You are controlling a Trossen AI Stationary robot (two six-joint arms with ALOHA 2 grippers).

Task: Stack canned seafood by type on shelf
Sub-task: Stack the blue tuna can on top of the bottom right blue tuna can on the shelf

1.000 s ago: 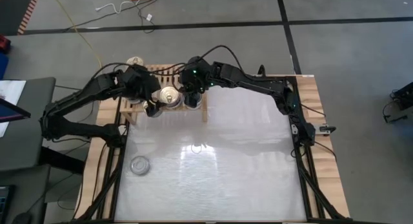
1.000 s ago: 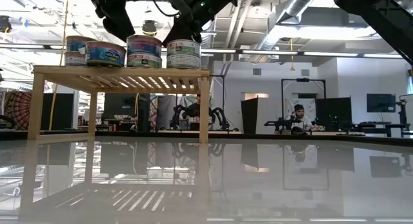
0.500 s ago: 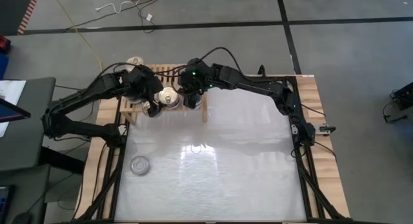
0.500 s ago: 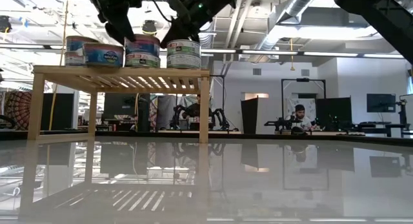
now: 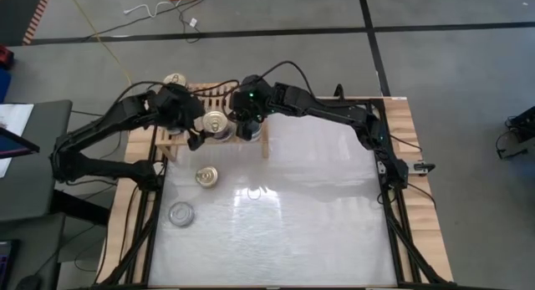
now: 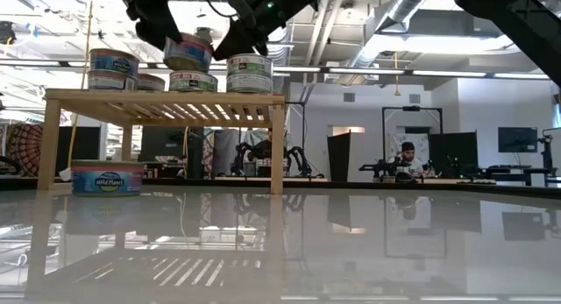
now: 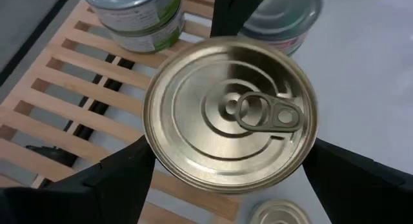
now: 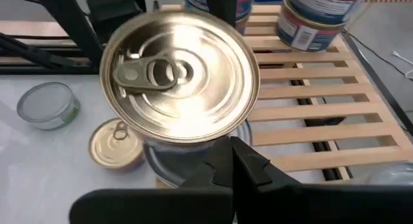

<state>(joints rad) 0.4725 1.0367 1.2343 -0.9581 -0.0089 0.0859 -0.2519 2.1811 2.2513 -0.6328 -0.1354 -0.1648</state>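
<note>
Wooden shelf (image 5: 171, 144) and two tins (image 5: 206, 176) on white table (image 5: 292, 215).

You are looking at two arms built of matte black segments joined by rounded housings, with thin black cables looping free above their upper links and along the sides. The right arm (image 5: 334, 114) carries small green lights near its wrist and another near its elbow, while the left arm (image 5: 109, 131) shows none from above. Each ends in two dark, flat, wedge-shaped fingers (image 7: 122, 185) with plain smooth faces.
</note>
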